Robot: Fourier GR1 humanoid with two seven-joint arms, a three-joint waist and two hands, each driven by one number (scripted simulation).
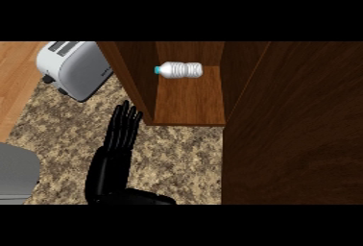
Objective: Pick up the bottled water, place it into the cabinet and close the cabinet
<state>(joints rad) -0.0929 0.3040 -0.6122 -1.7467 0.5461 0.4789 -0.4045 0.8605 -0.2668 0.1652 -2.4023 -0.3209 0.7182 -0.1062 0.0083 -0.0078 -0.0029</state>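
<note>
The bottle [181,70] is lying on its side inside the cabinet [135,72]. It is resting on the shelf [190,101], toward the shelf's far end in the view, w/ its teal cap pointing to the view's left. No hand is touching it. The cabinet is standing open, its inside showing between its L wall and a wide dark wood panel [297,125] that is filling the view's R side. The panel's L edge is running along the shelf's R edge; can't tell if they are touching.

The L hand [117,144] is coming in from the lower edge, left of centre, over the counter [177,158]. It is released: the fingers [122,122] are lying straight and close together, pointing up the view, and are grasping nothing. The fingertips are sitting just beside the cabinet's near L corner, not touching it as far as can be told, and well apart from the bottle.

A white toaster [74,67] is sitting on the counter at upper L, just beside the cabinet's L wall. A grey shape [14,173] is showing at the lower L edge; can't tell what it is.
</note>
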